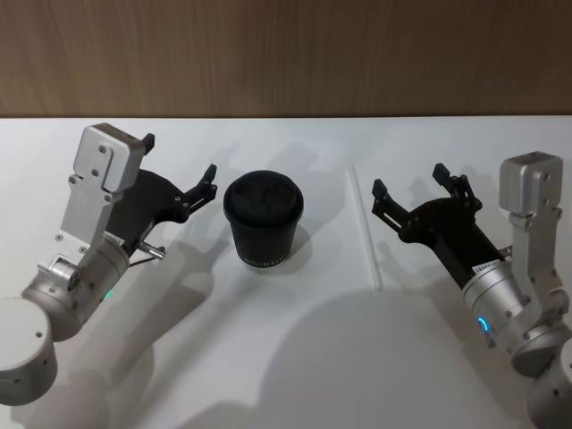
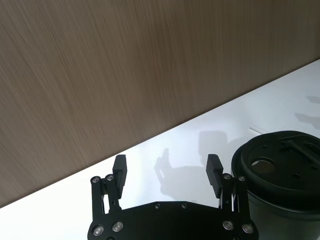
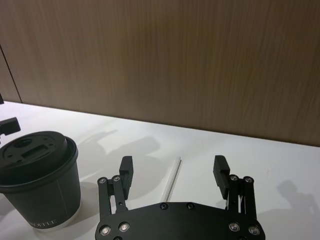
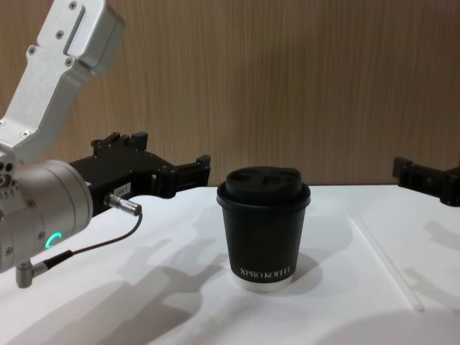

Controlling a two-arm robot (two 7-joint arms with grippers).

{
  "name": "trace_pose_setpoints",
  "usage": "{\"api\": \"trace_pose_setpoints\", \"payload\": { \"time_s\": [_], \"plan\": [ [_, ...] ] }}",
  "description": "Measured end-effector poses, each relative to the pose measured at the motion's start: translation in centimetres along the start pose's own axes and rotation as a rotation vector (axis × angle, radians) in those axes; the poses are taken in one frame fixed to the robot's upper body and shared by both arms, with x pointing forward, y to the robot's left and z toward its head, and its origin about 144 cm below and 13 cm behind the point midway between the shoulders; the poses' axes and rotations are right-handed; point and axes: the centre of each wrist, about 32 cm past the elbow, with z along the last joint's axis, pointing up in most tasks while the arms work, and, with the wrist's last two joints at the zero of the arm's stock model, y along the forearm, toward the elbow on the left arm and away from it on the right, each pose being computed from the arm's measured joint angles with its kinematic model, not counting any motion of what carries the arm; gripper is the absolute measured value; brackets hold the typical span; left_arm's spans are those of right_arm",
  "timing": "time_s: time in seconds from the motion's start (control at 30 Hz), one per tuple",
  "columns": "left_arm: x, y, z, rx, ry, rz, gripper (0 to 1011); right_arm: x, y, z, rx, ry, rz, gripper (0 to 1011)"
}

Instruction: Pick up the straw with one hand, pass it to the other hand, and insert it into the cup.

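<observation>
Matt black and satin silver on white, with wood grain behind.

The cup (image 1: 263, 234) has a matt black paper wall, and its black plastic lid (image 1: 262, 195) has a faint sheen. The straw (image 1: 365, 228) is smooth and plain white; whether it is paper or plastic cannot be told. The table (image 1: 295, 357) is smooth matt white. The left hand (image 1: 180, 156) and right hand (image 1: 409, 179) look like matt black plastic with shiny metal screws (image 3: 105, 230). The left arm (image 1: 94, 192) and right arm (image 1: 527, 223) are satin silver metal. The wall panel (image 1: 286, 54) is brown wood grain with a low sheen.

Straw (image 1: 365, 228) lies flat — right of upright cup (image 1: 262, 201).
</observation>
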Motion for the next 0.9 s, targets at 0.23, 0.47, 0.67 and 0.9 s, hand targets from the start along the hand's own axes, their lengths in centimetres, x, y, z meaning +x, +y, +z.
{"api": "trace_pose_setpoints", "payload": {
  "time_s": [0.23,0.47,0.67,0.9],
  "plan": [
    [0.0,0.0,0.0,0.000,0.000,0.000,1002,0.9,0.2,-0.3,-0.010,-0.013,0.016,1001],
    [0.0,0.0,0.0,0.000,0.000,0.000,1001,2.5,0.6,-0.9,-0.045,-0.016,0.027,1001],
    [0.0,0.0,0.0,0.000,0.000,0.000,1001,3.3,0.8,-1.3,-0.098,-0.006,0.034,1001],
    [0.0,0.0,0.0,0.000,0.000,0.000,1002,3.9,1.2,-1.8,-0.165,0.005,0.047,1001]
  ]
}}
